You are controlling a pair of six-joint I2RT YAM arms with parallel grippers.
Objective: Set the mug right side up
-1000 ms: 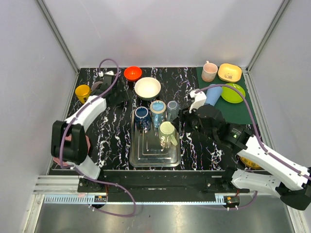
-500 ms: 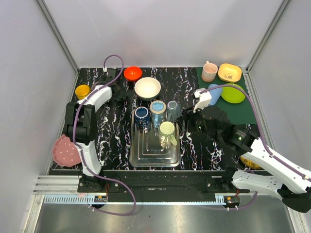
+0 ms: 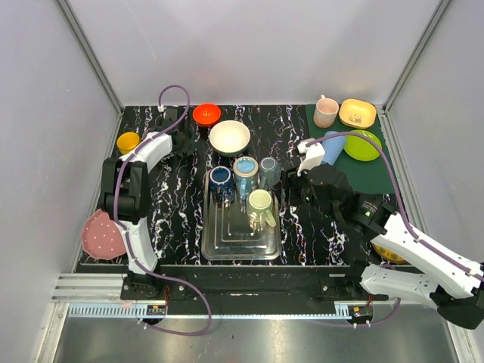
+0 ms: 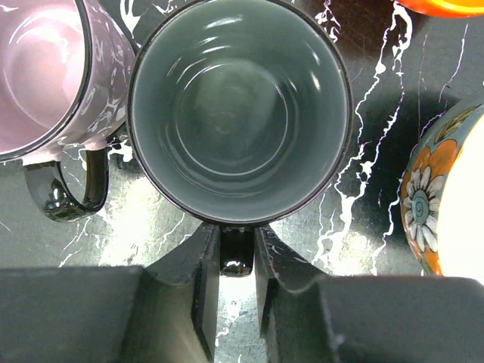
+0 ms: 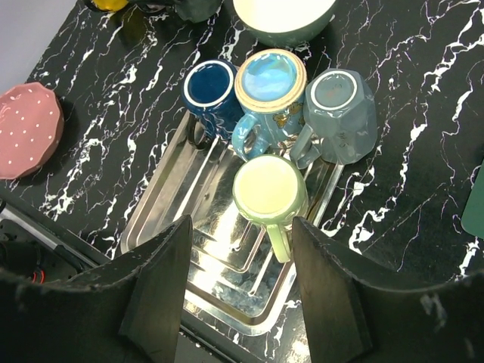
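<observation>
The black mug with a grey inside [image 4: 239,113] is at the back left of the black table with white streaks [image 3: 166,204]. Its open mouth faces the left wrist camera, so you can see all the way to its bottom. The left fingers [image 4: 203,287] are close together and pinch the mug's shiny black handle between them. Just beside this mug on 1 side is a pink mug with a black handle [image 4: 38,76]. On the other side, a little apart, is a bowl painted with orange and blue flowers [image 4: 446,197]. A bright orange bowl [image 4: 446,6] peeks in at the corner.

The right fingers [image 5: 159,287] are spread wide and hold nothing. They hang over a shiny metal tray [image 5: 162,204] in the middle of the table. 4 mugs sit in the tray. A dark blue mug [image 5: 212,87], a light blue mug [image 5: 268,79] and a grey mug [image 5: 340,102] make a row at the back. A pale green mug [image 5: 268,189] sits just in front of them.
</observation>
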